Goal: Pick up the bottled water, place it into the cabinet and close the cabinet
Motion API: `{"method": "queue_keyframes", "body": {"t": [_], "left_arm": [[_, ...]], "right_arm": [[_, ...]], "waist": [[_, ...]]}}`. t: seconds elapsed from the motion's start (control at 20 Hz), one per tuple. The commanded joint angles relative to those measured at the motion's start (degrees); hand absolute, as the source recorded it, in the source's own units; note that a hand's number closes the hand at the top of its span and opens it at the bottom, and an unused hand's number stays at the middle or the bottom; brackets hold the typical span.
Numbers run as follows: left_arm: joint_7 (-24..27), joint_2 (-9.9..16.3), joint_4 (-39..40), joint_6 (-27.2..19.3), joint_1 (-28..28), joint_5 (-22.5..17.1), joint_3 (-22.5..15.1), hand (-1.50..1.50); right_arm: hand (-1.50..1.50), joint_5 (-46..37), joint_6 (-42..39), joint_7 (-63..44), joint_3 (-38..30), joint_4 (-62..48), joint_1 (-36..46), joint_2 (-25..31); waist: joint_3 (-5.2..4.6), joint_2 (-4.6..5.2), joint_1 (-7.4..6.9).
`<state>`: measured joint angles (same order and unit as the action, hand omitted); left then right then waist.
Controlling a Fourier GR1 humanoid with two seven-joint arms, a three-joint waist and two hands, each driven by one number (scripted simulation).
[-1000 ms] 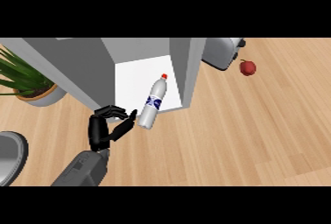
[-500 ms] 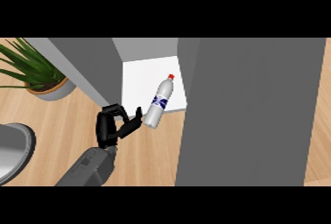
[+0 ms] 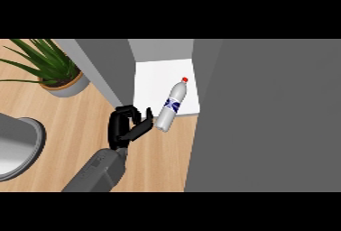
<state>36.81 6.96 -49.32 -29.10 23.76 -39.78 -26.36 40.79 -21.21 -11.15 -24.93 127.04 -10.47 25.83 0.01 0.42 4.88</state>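
Bottled water on cabinet shelf, door swinging shut.
Left hand relaxed, empty, beside bottle; door nearer closed than before.

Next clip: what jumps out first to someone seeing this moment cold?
A big grey cabinet door fills the view's right half. Beside it, a water bottle with a red cap lies tilted across the front edge of the white cabinet floor. The left hand sits by the bottle's base, with a potted plant at upper left.
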Motion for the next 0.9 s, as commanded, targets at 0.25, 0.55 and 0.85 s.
{"method": "queue_keyframes", "body": {"t": [0.25, 0.55, 0.85], "left_arm": [[0.6, -4.1, -4.6, 16.6, 4.1, -0.9, -2.6, 1.50], [2.6, -1.2, -6.6, 23.7, -0.9, -0.4, -1.7, 1.50], [-0.4, 4.6, -17.8, 24.8, -11.0, 1.5, -4.5, -1.50]], "right_arm": [[1.50, 4.4, -0.9, -4.2, -2.5, 9.7, -6.9, -0.5], [1.50, 7.9, 1.0, -8.7, -1.4, 19.0, -9.5, -1.2], [1.50, 4.8, 0.5, -8.1, 0.4, 19.6, -10.4, -2.9]], "waist": [[-0.04, -0.67, -3.48], [-0.09, -0.69, -3.89], [-0.04, -0.82, -4.47]]}}
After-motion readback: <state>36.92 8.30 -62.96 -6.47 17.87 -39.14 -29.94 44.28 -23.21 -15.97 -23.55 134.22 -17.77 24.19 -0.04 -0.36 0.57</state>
